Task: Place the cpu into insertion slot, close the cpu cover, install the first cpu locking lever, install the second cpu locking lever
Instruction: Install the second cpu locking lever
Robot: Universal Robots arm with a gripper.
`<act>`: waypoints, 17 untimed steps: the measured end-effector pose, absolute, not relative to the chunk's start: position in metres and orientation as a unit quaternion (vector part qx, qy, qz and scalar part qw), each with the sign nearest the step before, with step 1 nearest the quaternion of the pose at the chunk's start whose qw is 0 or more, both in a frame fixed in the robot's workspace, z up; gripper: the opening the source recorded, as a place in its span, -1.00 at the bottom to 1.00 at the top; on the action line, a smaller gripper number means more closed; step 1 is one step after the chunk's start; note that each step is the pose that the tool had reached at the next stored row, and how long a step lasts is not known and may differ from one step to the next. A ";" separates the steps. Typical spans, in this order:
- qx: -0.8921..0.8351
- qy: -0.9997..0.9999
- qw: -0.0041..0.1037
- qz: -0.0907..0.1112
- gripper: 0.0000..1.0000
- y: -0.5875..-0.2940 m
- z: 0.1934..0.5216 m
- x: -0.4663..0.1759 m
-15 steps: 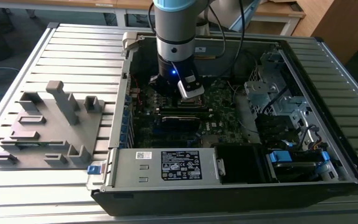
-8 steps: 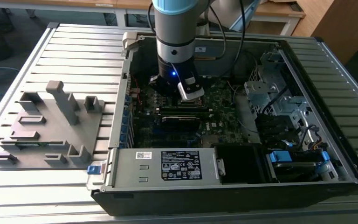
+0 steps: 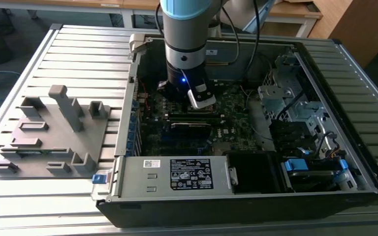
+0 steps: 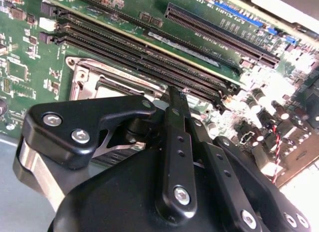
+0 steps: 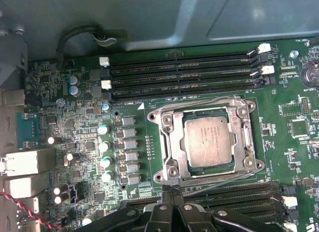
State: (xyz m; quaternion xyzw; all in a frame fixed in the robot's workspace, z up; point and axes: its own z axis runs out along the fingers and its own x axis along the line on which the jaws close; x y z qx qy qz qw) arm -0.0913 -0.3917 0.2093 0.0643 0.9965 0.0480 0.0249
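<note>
Sitting flat in the insertion slot (image 5: 208,142), the cpu (image 5: 209,140) is framed by the cpu cover (image 5: 169,137), seemingly closed. Pincer (image 5: 171,191) tips are seen together, empty, just beside the socket. Chip is judged light, stiff, fragile; handled by edges only.

Black-and-white label (image 3: 190,173) on the grey metal box at the case's near edge: dense print and symbols, none legible. Small white sticker (image 3: 151,163) beside it: illegible. The cpu (image 5: 209,141), first wrist view: faint engraved lines on the metal top, unreadable. The motherboard (image 5: 294,137): tiny white lettering by components in both wrist views, too small to make out.
</note>
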 end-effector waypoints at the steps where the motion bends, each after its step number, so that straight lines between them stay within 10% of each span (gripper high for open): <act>1: 0.064 0.996 0.025 0.053 -0.80 -0.393 0.209 -0.091; 17: 0.065 0.995 0.023 0.078 -0.80 -0.403 0.205 -0.091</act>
